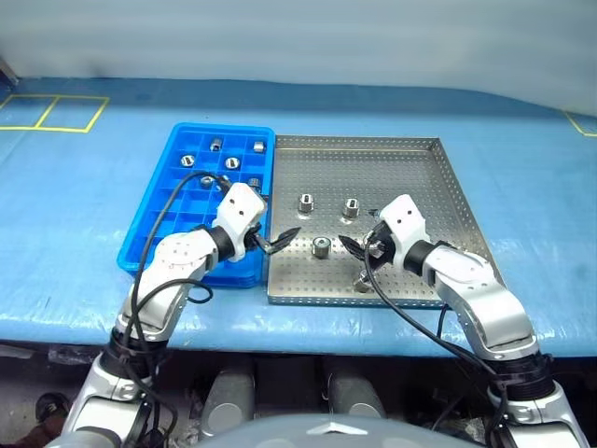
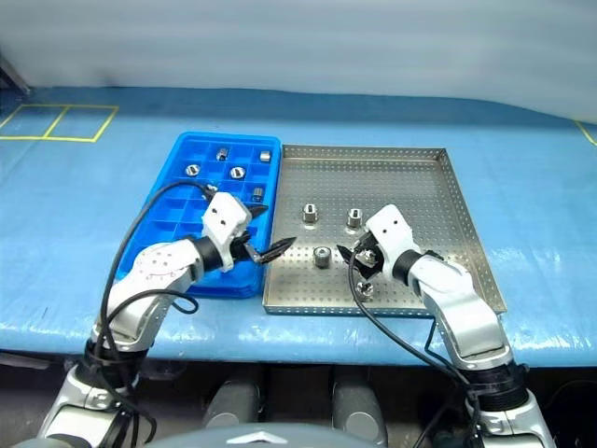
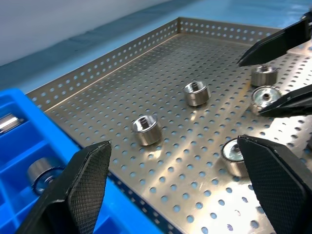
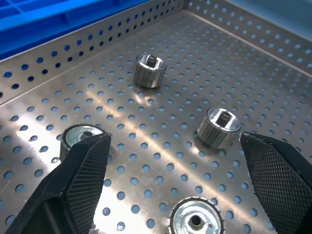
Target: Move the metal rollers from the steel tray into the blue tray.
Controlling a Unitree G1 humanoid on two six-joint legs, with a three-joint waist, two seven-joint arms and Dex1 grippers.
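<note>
Risk: left gripper (image 1: 284, 239) and right gripper (image 1: 359, 245), jaws wide, empty, flank roller (image 1: 321, 247) at tray's (image 1: 448, 201) front left; collision likely.

No legible text — none anywhere.

Bright even overhead light, glare on steel tray (image 4: 146, 105), sharp focus
</note>
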